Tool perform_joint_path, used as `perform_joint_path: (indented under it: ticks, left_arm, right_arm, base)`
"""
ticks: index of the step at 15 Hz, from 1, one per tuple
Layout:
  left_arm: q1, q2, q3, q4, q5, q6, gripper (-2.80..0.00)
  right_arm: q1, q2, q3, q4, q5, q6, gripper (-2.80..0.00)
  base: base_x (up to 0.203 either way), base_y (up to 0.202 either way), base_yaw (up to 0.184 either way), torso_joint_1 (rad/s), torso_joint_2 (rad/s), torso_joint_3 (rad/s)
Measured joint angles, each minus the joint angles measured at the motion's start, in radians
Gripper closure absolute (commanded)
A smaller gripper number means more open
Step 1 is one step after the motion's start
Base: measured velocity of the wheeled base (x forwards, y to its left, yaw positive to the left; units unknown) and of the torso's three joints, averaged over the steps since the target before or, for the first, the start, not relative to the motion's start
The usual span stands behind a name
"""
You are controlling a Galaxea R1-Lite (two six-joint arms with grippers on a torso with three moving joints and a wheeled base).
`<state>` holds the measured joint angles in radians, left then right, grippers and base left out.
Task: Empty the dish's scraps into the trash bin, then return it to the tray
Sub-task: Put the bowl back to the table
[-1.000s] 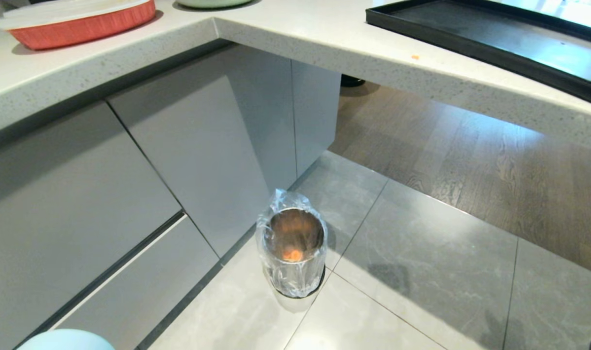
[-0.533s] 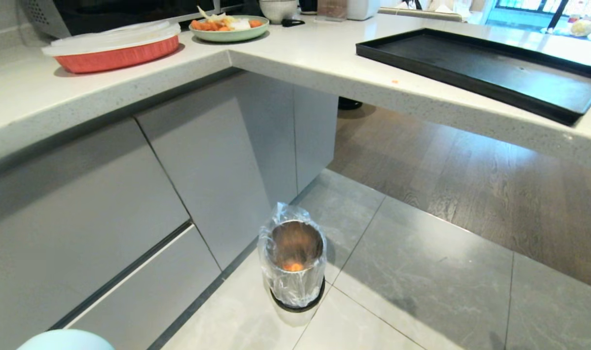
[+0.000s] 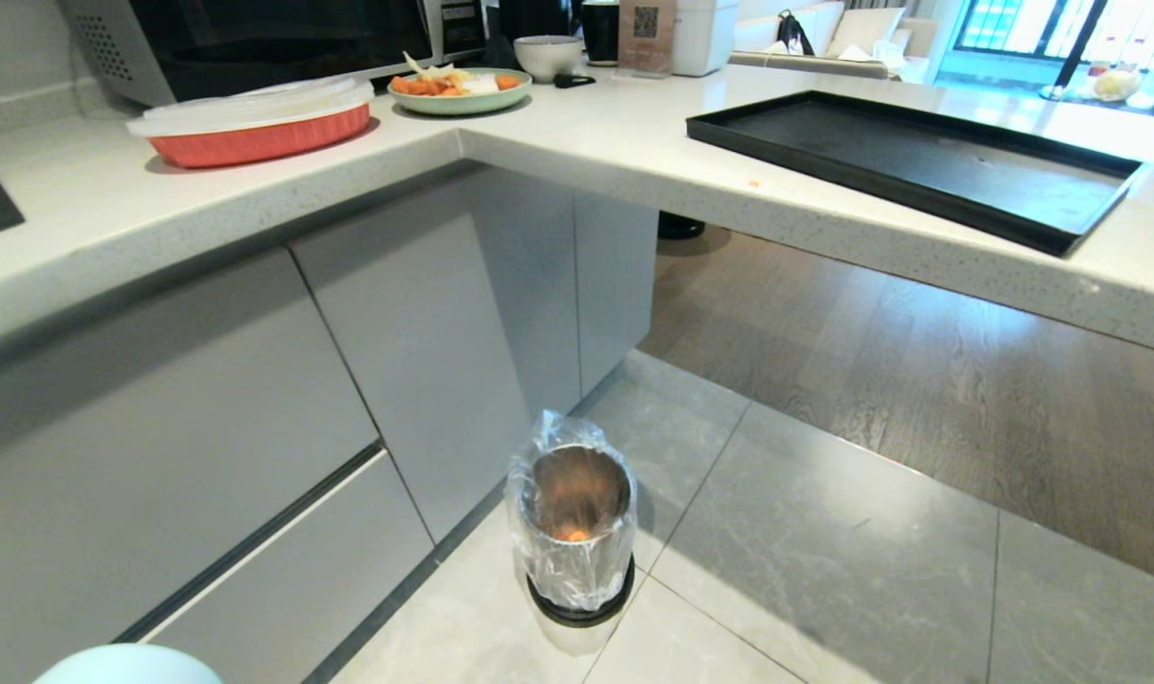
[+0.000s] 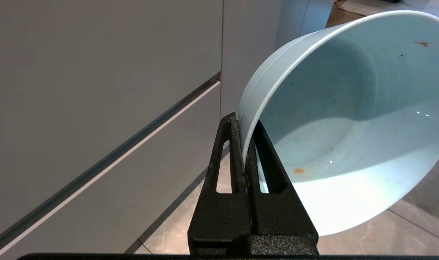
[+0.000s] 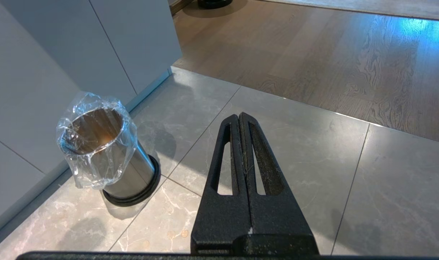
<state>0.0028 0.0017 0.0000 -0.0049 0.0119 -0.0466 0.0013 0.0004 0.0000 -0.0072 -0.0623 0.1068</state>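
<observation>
A: Holding the dish (image 4: 344,119) by its rim, that's the left gripper (image 4: 244,144) — one finger inside the wall, one outside, clamped tight on it. Dish is tipped on its side, mouth facing away from the cabinet fronts (image 4: 96,90). Inside is nearly bare, just a couple of orange flecks + some wet shine.

B: Scraps?

A: Orange bit of the scraps (image 3: 573,534) sits at the bottom of the trash bin (image 3: 577,532). Bin stands on the floor tiles (image 3: 823,570), clear liner crinkled over the rim, black base, close to the cabinet corner.

B: Bin vs the grippers?

A: In the head view only the dish's edge pokes in at the bottom-left corner, bin well ahead of it & to the right. Right gripper (image 5: 241,144) has its fingers pressed together, nothing in them; it hangs over bare tile w/ the bin off to one side, not touching.

B: Tray?

A: Tray (image 3: 918,166) lies up on the countertop (image 3: 633,152), far above & beyond both grippers, nothing on it. Also on the counter: green plate (image 3: 461,92) w/ carrot pieces, red baking dish (image 3: 258,128) w/ a clear lid, greyish bowl (image 3: 548,55).
</observation>
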Motion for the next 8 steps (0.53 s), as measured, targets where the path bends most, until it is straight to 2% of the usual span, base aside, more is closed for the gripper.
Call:
perform_joint_path:
  ticks: [8]
  left_arm:
    - [0.000, 0.000, 0.000, -0.001, 0.000, -0.001, 0.00]
  right_arm:
    - [0.000, 0.000, 0.000, 0.000, 0.000, 0.000, 0.00]
  base:
    - [0.000, 0.000, 0.000, 0.002, 0.00, 0.031]
